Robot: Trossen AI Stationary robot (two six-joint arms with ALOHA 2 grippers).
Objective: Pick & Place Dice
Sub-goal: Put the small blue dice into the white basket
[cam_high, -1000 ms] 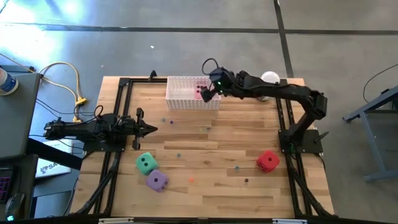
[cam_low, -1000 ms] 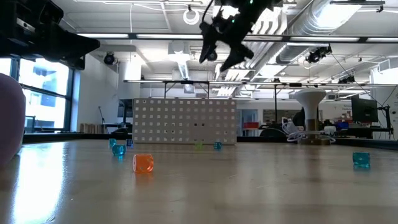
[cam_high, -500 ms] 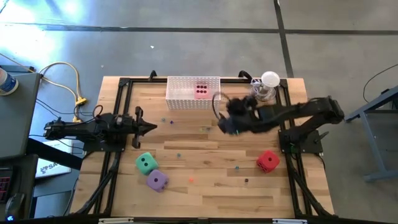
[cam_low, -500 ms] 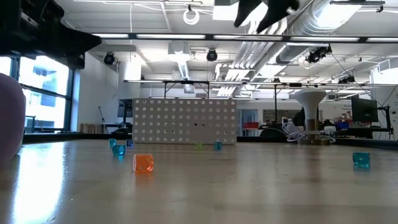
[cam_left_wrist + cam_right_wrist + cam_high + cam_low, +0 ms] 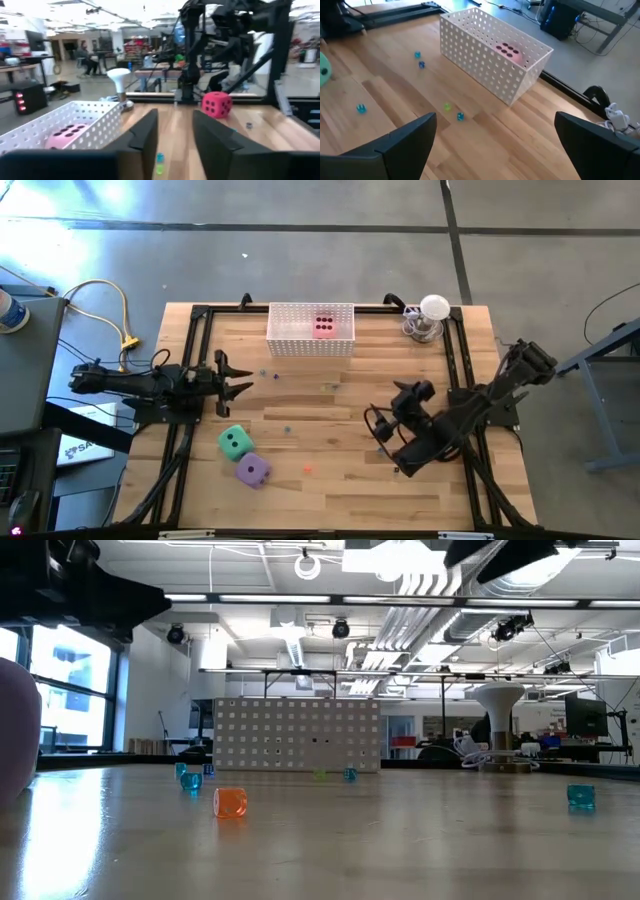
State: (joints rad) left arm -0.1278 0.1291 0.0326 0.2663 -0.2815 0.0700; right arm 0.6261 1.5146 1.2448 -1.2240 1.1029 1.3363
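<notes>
From above, the right end effector [image 5: 392, 448] and its arm cover the red die, which shows only in the left wrist view [image 5: 216, 104]. The pink die [image 5: 67, 136] is half hidden behind the white basket's [image 5: 60, 122] perforated wall there. In the low view the purple die [image 5: 14, 730] is cut off by the picture's edge, and both arms show only as dark shapes overhead.

Level across the table [image 5: 400, 850] you see a white perforated basket [image 5: 298, 735] at the far edge. An orange bead [image 5: 230, 802] sits nearest you, blue beads [image 5: 190, 781] left of it, another blue bead [image 5: 580, 796] far right. A pale purple shape [image 5: 15, 730] fills the left edge. A white lamp [image 5: 497, 705] stands behind, right.
</notes>
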